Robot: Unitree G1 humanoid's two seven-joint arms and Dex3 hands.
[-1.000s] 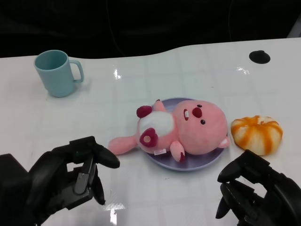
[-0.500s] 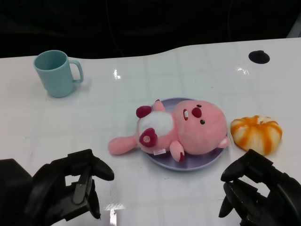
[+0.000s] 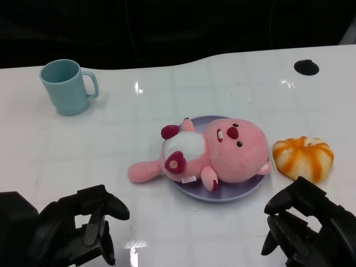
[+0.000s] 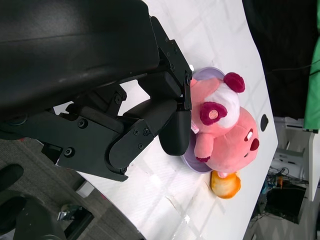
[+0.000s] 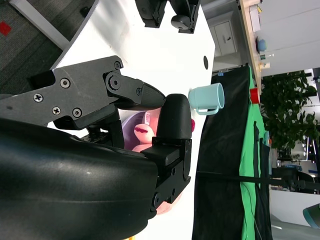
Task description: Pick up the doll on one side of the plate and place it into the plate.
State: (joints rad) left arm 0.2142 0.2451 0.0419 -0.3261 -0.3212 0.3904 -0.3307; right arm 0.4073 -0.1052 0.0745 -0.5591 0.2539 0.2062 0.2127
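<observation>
The pink plush doll (image 3: 214,152) lies on its back on the purple plate (image 3: 245,191) at the table's middle, its head to the right and its tail sticking out over the plate's left rim. The left wrist view shows the doll (image 4: 227,132) beyond my fingers. My left hand (image 3: 78,228) hangs low at the near left, empty, fingers nearly closed, well clear of the doll. My right hand (image 3: 303,228) sits at the near right, also empty with fingers loosely curved, just short of the plate.
A teal mug (image 3: 67,86) stands at the far left. An orange-and-white pumpkin-shaped toy (image 3: 303,157) lies right of the plate, close to my right hand. A small black disc (image 3: 306,67) sits at the far right. The table's back edge borders a dark background.
My left hand has drawn back toward me and down, away from the doll's tail. The right hand has sunk slightly. Doll and plate have not moved.
</observation>
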